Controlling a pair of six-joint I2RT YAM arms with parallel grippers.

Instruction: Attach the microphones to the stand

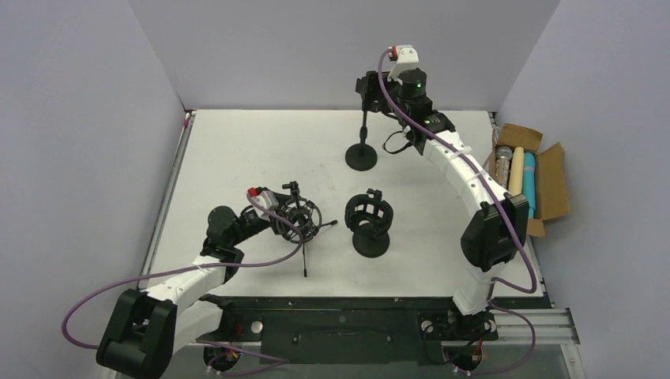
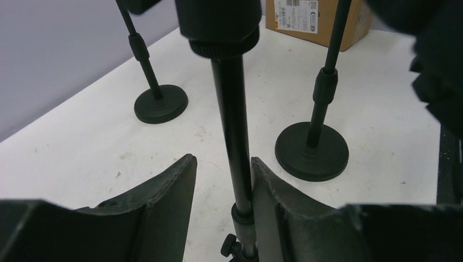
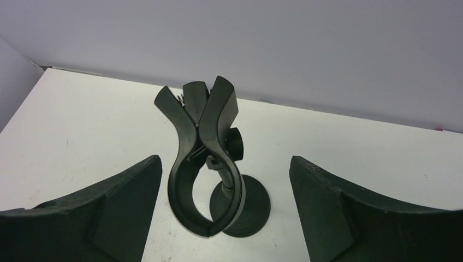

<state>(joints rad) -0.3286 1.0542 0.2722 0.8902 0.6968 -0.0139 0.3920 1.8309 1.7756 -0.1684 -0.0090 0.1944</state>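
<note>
Several microphones lie in an open cardboard box [image 1: 553, 185] at the right table edge: a teal one [image 1: 529, 186], a cream one [image 1: 516, 169] and one with a grey mesh head [image 1: 502, 160]. My left gripper [image 1: 286, 215] [image 2: 222, 159] is open around the thin pole [image 2: 232, 109] of a tripod stand with a shock mount [image 1: 301, 217]. The pole touches the right finger [image 2: 273, 202]. My right gripper [image 1: 378, 88] [image 3: 225, 158] is open at the black clip [image 3: 205, 158] on top of the back stand [image 1: 362, 156], one finger on each side, not touching.
A third stand with a ring shock mount [image 1: 369, 213] stands mid-table on a round base [image 2: 311, 150]. The back stand's base [image 2: 161, 103] and the box [image 2: 316, 19] show in the left wrist view. Grey walls enclose the table on three sides.
</note>
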